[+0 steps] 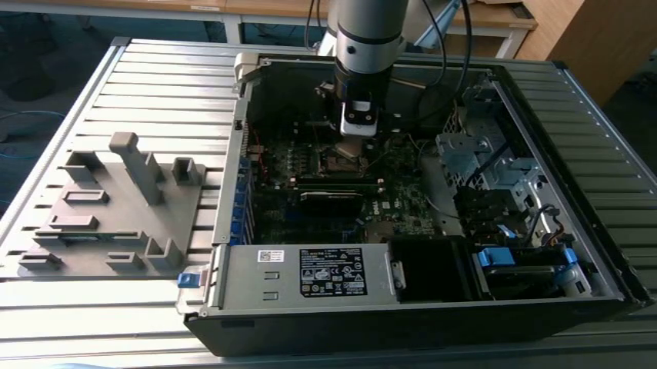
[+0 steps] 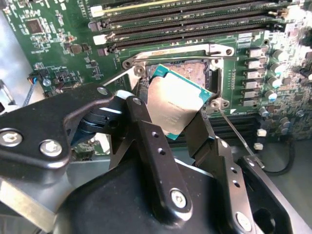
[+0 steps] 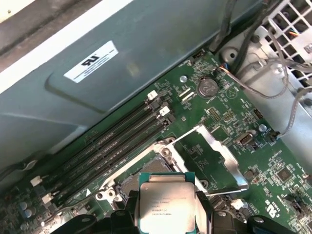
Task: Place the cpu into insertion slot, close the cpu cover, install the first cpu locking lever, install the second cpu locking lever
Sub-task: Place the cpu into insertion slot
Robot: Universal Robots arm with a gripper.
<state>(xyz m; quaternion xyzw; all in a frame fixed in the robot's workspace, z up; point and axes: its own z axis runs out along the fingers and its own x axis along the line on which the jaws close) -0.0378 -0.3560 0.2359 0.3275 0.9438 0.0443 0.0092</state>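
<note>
Here, upper centre in the exterior view, the tool (image 1: 358, 134) grips the cpu (image 2: 178, 105), tilted over the insertion slot (image 2: 192, 68); the cpu cover (image 3: 217, 156) stands open.

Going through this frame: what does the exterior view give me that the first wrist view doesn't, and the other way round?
Exterior view adds: the whole open computer case on the slatted table, a grey fixture at the exterior view's left, and the arm above the motherboard.
First wrist view adds: the cpu clamped in the gripper, the cpu cover standing open, empty memory slots, and a coin cell.
Shared: the motherboard and the insertion slot.
</note>
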